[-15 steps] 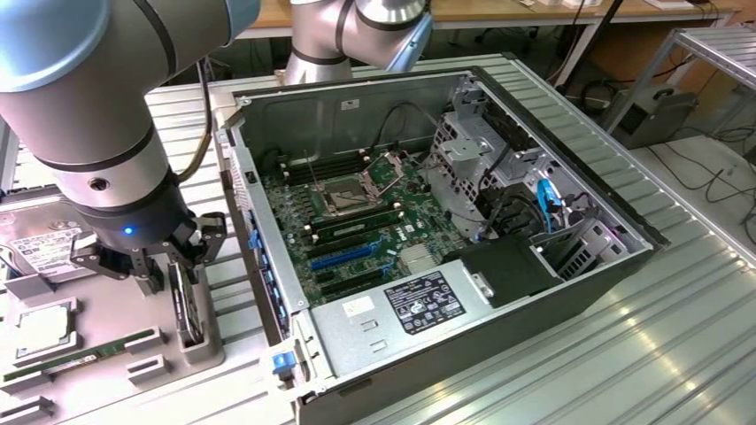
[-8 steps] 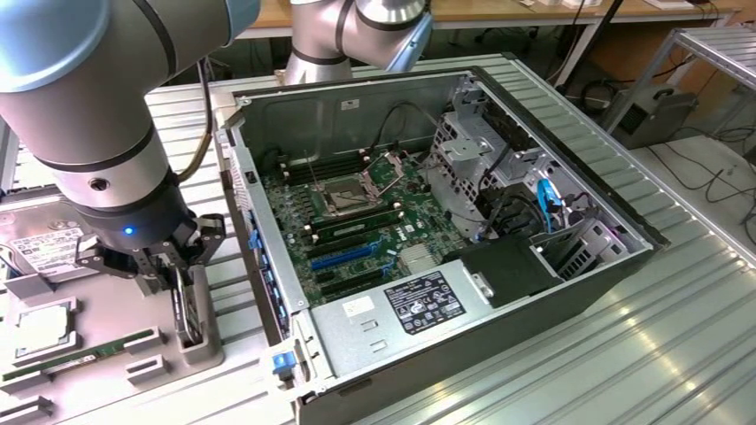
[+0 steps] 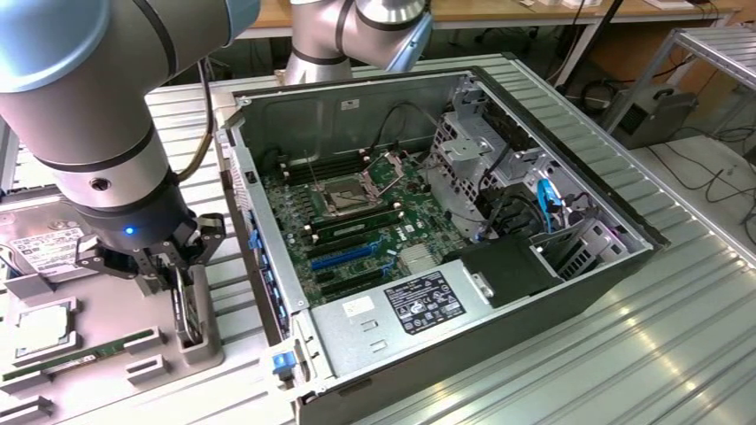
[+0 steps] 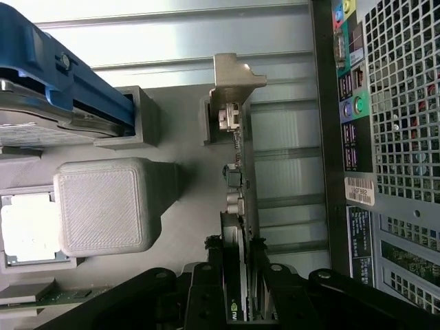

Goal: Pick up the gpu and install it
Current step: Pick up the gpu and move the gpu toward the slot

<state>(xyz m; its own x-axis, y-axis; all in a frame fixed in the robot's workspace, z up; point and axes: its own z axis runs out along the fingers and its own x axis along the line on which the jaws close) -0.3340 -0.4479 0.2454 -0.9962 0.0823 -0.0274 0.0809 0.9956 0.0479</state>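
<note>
Here the gpu (image 4: pixel 239 179) stands on edge in a grey holder (image 3: pixel 201 347) on the bench (image 3: pixel 661 336), at the exterior view's left, just beside the open computer case (image 3: pixel 532 328). The jaws pinch its two faces from above.

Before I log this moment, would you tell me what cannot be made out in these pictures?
Fan face of the gpu: the wrist view sees the card edge-on; in the exterior view the gripper covers much of it.
Slots on the motherboard: exterior view, too small to tell which is free.
Label text on the hard drive: exterior view, too small, partly behind the arm.
</note>
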